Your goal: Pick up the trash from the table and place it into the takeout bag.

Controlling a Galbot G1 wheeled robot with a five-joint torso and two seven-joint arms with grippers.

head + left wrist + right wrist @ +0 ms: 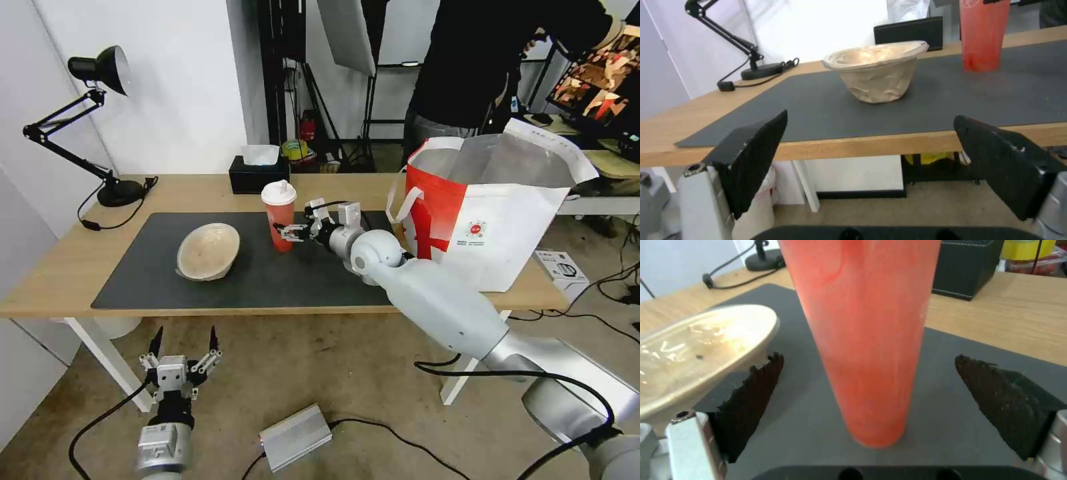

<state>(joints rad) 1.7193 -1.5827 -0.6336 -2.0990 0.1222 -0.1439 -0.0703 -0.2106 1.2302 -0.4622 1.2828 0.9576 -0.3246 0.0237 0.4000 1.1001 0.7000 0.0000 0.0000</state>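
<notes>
1. Light-wood table [73, 267] topped by a dark grey rectangular mat [267, 280].
2. Boxy white and red takeout bag [493, 227], foil-lined, stands open-topped at the table's right end.
3. Right gripper [285, 233] reaches level across the mat, fingers spread either side of the cup, not gripping.
4. Beige crinkled paper bowl [208, 251] sits tilted on the mat.
5. Left gripper [185, 340] hangs below the table's edge, fingers released.
6. Tall red translucent cup [279, 217], white-lidded, stands upright on the mat.

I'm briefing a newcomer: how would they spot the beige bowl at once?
Find the light-wood table and its dark grey mat. The beige bowl sits on the mat's left half, left of the red cup. It is crumpled, paper-like, tilted and open-topped.
</notes>
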